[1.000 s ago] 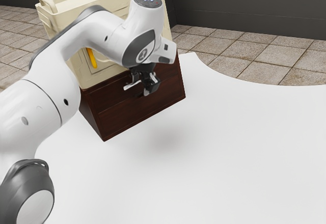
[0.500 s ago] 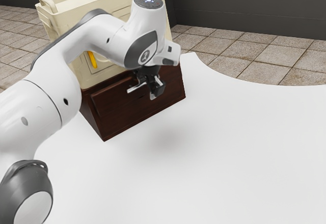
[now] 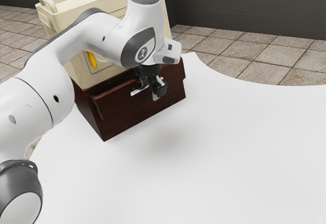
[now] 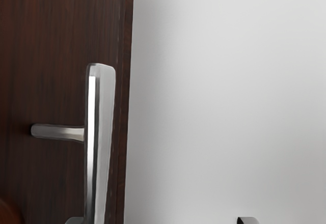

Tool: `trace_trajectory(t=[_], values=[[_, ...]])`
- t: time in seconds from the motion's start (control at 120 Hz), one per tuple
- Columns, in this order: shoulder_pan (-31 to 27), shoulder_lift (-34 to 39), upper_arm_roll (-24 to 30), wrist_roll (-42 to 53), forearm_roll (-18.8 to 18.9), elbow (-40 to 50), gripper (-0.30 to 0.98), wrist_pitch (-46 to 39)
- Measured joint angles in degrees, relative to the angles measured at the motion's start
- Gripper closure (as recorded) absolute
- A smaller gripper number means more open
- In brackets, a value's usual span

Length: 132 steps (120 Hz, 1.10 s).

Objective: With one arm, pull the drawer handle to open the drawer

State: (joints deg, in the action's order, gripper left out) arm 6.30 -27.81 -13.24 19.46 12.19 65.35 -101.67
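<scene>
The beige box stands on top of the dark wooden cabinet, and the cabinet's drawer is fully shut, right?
Not quite: the drawer is partly open, its front standing out from the dark wooden cabinet in the exterior view. The beige box does stand on top.

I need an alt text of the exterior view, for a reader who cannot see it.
A white robot arm reaches from the exterior view's left, its black gripper at the silver handle of a dark wooden drawer, which stands slightly open. Behind the arm rises a cream container; a white table spreads in front.
</scene>
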Motion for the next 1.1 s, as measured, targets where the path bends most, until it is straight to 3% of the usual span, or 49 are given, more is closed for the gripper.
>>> trace_trajectory(t=[0.575,1.1], values=[[0.32,4.86,3.53,-0.28,-0.96,7.27,0.29,-1.86],[1.44,5.79,4.17,-1.34,-3.91,8.49,0.29,-2.31]])
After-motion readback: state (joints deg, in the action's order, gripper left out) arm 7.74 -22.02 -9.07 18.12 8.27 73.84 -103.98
